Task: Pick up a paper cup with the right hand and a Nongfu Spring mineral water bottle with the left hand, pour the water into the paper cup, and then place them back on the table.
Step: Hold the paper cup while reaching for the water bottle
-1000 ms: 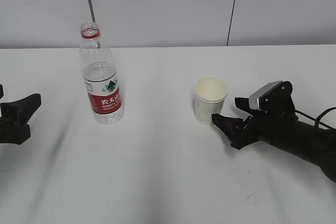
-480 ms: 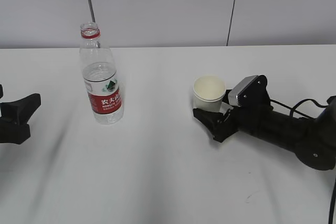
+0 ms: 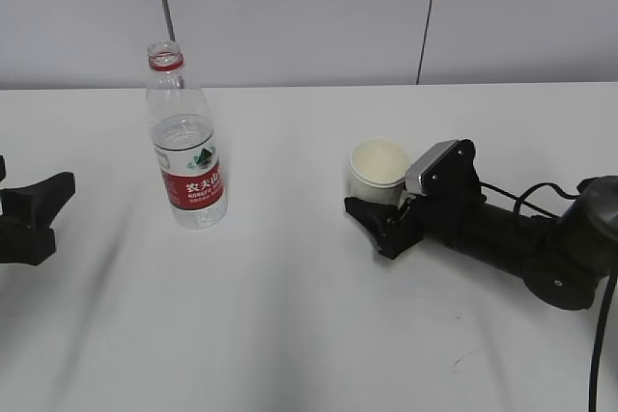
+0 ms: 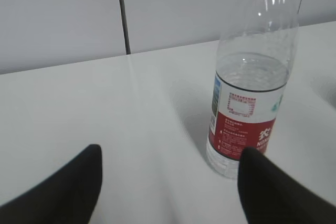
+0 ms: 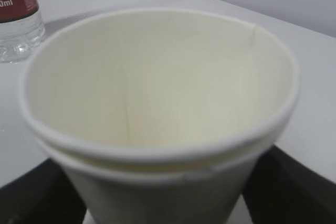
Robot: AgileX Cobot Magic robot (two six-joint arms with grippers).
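Exterior view: the right hand has slid in from the tabletop's right edge, its parted jaws now flanking the paper cup mid-table, not yet clamped. The left hand waits apart at the left edge; the Nongfu Spring mineral water bottle stands untouched. Squeezing the cup seems next

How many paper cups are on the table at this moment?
1. The paper cup stands upright right of centre on the table, between the fingers of the right hand. The right wrist view shows a doubled rim, so a second nested cup cannot be ruled out.
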